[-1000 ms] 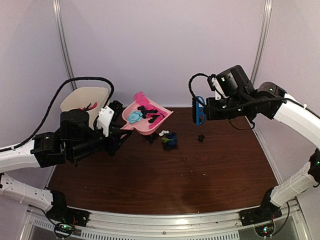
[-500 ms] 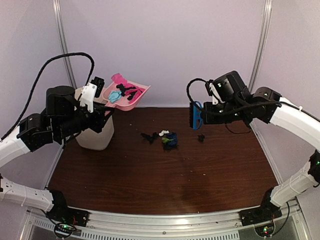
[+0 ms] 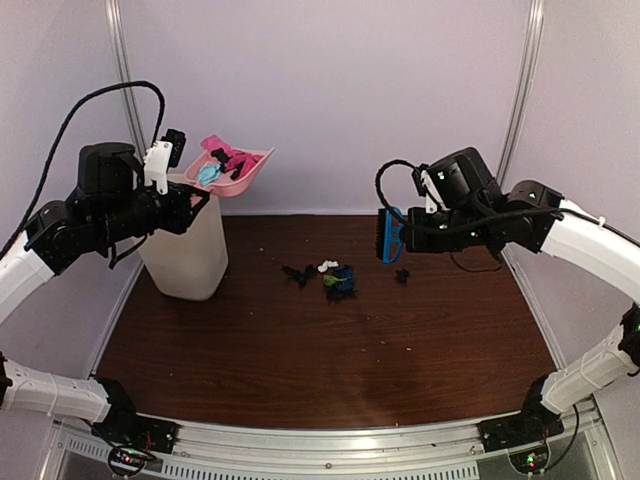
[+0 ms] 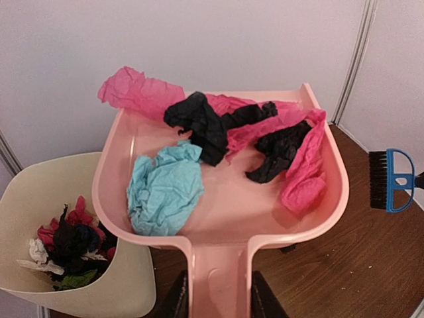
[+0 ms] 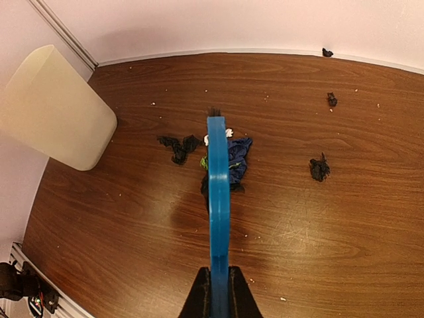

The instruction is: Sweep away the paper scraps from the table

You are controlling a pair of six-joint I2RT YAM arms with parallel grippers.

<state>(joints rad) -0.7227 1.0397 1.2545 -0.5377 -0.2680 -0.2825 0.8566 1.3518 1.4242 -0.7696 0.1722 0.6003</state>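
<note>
Left fingers [image 4: 177, 301] clamped on the handle of the pink dustpan [image 4: 331, 192], which hangs just above the rim of the cream bin [image 3: 185, 250] and carries pink, black and light blue paper scraps [image 4: 165, 189]. Right fingers [image 5: 199, 295] closed tight on the blue brush [image 5: 217, 185], raised off the surface [image 3: 330, 350]. More scraps lie in a small cluster mid-surface below the brush, well apart from the bin.

Dustpan [image 3: 252, 170] holding scraps [image 4: 165, 189] sits above edge of bin [image 3: 185, 250] at table [image 3: 330, 350] far left. More scraps inside bin. Scrap cluster [image 3: 335, 278] lies mid-table; brush [image 3: 388, 235] hangs to its right; lone scrap [image 3: 402, 274] further right
</note>
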